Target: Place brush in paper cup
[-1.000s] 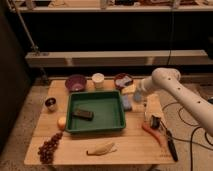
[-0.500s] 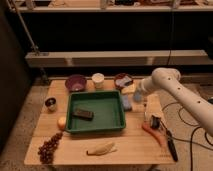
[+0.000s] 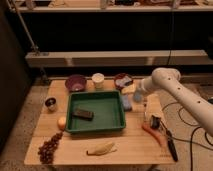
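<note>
Claw (image 3: 136, 94) beside tray (image 3: 94, 128) right rim, grip unclear; brush (image 3: 168, 141) near table (image 3: 134, 146) right edge; paper cup (image 3: 98, 80) behind tray.

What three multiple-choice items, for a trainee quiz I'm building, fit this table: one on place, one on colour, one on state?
1. The paper cup stands:
A) inside the tray
B) behind the tray, between the purple bowl and the reddish bowl
C) on the floor

2. The tray is:
A) green
B) red
C) white

3. The brush is:
A) in the paper cup
B) upright in a bowl
C) lying on the table

Key:
1 B, it sits past the tray's far rim.
2 A, rim and floor are green.
3 C, it lies beside the carrot, while the hand hangs at the tray's right side.
</note>
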`<state>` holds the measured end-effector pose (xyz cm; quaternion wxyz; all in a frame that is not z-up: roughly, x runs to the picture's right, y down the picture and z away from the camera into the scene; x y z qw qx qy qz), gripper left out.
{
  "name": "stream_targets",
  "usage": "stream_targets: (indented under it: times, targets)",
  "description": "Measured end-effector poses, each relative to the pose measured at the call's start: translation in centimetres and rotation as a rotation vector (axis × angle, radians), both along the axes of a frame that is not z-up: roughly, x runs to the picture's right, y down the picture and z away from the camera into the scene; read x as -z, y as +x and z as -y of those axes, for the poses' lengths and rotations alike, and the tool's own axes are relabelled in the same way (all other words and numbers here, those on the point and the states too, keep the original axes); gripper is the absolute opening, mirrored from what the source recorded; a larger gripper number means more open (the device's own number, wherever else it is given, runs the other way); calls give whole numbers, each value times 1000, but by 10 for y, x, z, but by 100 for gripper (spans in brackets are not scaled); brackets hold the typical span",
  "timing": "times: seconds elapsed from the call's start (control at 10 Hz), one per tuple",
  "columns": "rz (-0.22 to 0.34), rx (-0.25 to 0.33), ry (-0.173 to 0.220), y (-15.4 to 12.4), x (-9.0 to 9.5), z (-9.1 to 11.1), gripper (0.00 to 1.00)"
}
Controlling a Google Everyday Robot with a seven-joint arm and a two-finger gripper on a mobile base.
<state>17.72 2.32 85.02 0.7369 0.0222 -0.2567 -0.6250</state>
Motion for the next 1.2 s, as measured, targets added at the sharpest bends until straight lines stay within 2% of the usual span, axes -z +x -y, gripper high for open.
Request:
stream_targets:
  times: [0.2, 0.4, 0.6, 0.7, 1.1, 1.2]
  targets:
    - [-1, 2, 0, 0, 0, 0, 80]
    - [-32, 37, 6, 5, 8, 2, 80]
    - [-84, 81, 7, 26, 31, 6, 80]
    - [-135, 103, 11, 55, 53, 6, 80]
    - [-135, 115, 8, 55, 53, 5, 80]
    - [-148, 165, -6, 55, 54, 3, 80]
